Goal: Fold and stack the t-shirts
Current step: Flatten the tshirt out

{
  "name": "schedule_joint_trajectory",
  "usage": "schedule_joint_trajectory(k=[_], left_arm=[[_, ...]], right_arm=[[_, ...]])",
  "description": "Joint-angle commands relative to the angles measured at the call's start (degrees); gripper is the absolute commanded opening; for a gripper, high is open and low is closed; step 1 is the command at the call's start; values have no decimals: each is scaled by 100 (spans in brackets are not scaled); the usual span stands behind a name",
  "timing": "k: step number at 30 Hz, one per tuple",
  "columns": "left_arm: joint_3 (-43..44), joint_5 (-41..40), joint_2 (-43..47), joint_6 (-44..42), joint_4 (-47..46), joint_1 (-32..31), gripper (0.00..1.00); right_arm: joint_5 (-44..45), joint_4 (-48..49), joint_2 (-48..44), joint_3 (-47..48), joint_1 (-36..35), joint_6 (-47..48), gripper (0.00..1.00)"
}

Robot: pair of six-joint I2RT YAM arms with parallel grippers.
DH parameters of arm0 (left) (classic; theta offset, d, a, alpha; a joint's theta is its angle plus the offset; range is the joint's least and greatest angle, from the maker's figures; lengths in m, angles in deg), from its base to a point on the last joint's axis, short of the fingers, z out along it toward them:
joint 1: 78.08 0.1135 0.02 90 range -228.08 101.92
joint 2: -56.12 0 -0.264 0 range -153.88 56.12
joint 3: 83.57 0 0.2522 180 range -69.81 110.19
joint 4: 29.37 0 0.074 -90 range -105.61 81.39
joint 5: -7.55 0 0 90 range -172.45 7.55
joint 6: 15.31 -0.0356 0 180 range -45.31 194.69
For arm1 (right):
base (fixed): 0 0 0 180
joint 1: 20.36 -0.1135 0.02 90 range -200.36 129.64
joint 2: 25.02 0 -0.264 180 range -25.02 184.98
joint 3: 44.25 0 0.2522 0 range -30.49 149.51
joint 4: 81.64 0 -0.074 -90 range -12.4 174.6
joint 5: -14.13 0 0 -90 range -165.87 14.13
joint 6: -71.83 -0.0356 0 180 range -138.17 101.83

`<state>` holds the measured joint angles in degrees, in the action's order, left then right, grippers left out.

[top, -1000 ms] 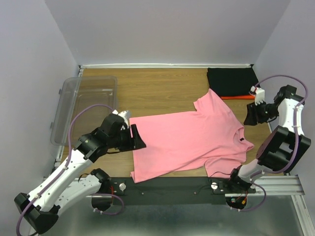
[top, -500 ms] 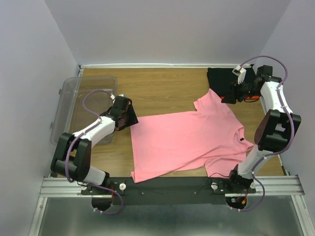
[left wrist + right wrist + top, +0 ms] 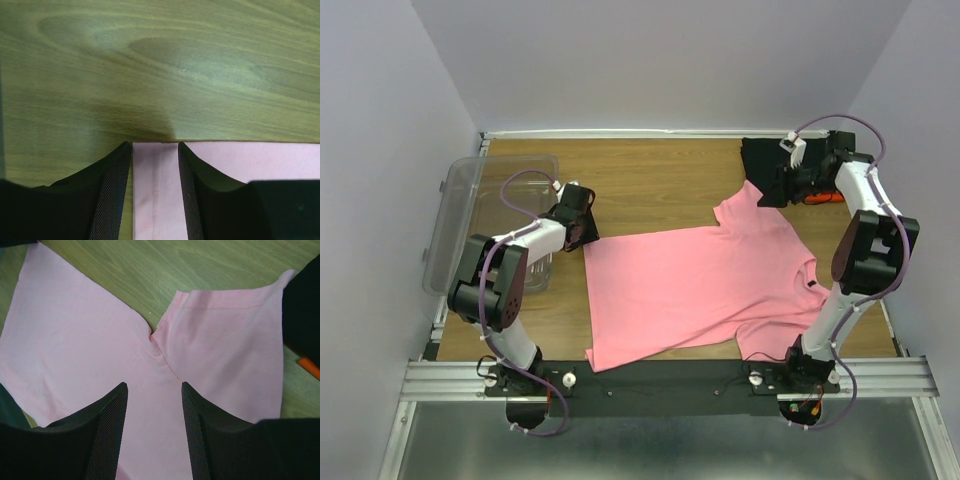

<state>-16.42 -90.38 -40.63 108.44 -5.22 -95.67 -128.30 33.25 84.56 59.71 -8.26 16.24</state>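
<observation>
The pink t-shirt lies spread flat across the middle of the desk, collar to the right. The left hand stands at its far left hem corner, jaws part open astride the hem, gripping nothing. The right hand hangs over the far sleeve's armpit, jaws part open, holding nothing. A folded black t-shirt sits in the far right corner on an orange-red one. The clear tub stands at the left edge, bare wood showing through it

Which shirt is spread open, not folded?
The bright pink cotton t-shirt, flat in the middle; the black t-shirt and orange-red t-shirt are folded at far right.
</observation>
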Motion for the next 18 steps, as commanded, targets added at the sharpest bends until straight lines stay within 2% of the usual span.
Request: schedule_joint_trajectory(k=[1,15,18], left_arm=[[137,-456,-116,-106,50,36,51],[23,-350,-213,-194,147,-17,48],[-12,-306,-256,-177,112,-17,37]], right_arm=[[-119,187,98,156,-14,-102,55],[-84,284,178,332,-102,-339,54],[-75,275,160,332,-111,-348,54]])
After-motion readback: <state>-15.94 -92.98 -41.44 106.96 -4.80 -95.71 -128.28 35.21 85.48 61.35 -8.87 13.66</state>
